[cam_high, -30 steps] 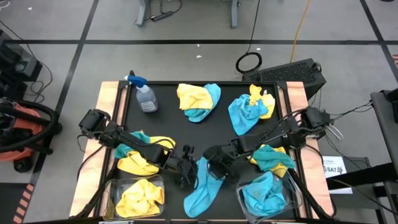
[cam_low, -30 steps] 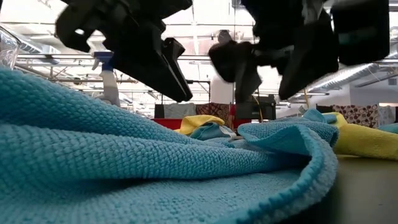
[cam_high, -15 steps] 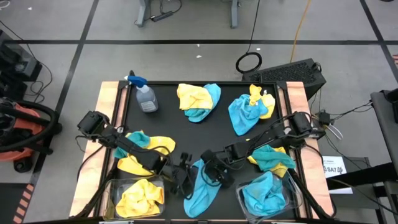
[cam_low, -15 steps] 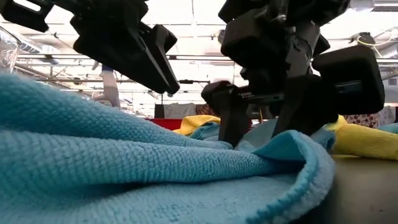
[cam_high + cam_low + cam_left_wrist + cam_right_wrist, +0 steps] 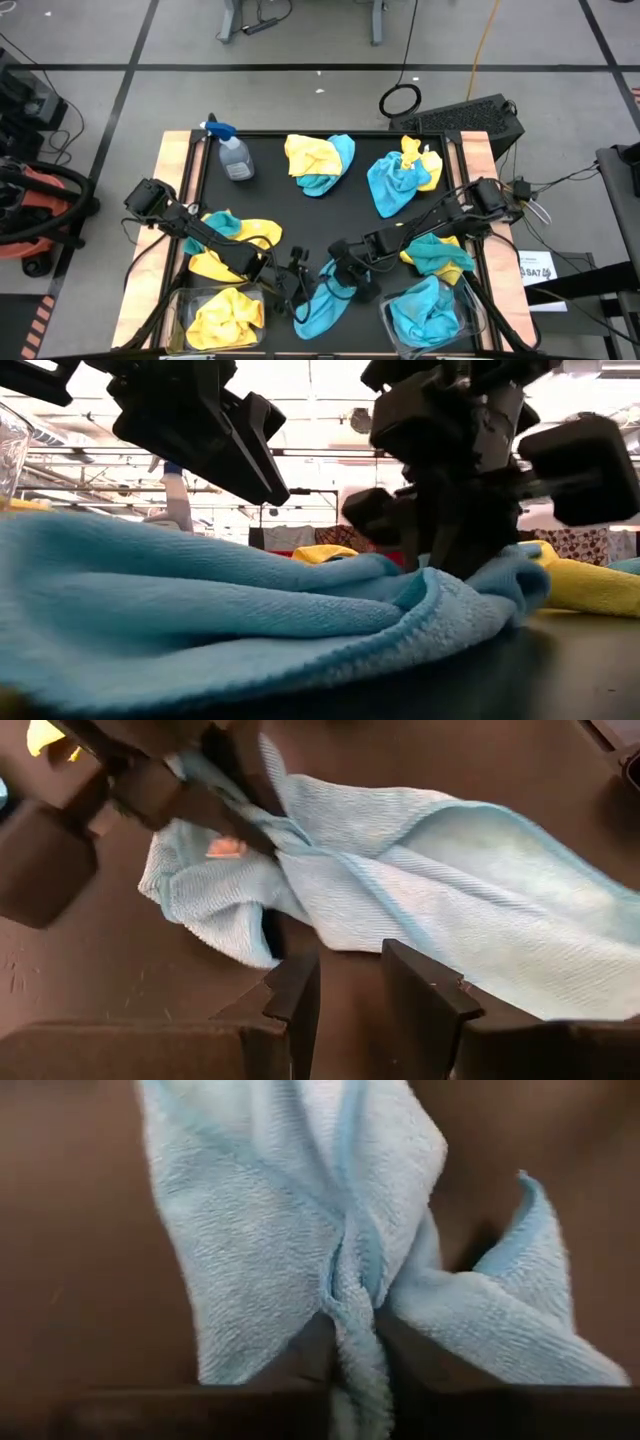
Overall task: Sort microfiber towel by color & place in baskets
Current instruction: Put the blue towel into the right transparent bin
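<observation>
Two grippers low at table's front middle. Right gripper (image 5: pixel 345 283) pinched shut on fold of blue towel (image 5: pixel 325 305) lying between two baskets, yellow cloth in left basket (image 5: pixel 222 318), blue in right basket (image 5: pixel 430 314). Left gripper (image 5: pixel 288 282) just beside towel, fingers narrowly apart, holding nothing.

No text, brand, number or sign can be read on any item on the table in these views. A white sheet (image 5: pixel 537 268) with dark print lies on the floor just beside the table (image 5: pixel 176 150), on the right arm's side; its large lettering starts with 'SA', but the smaller print cannot be made out.
</observation>
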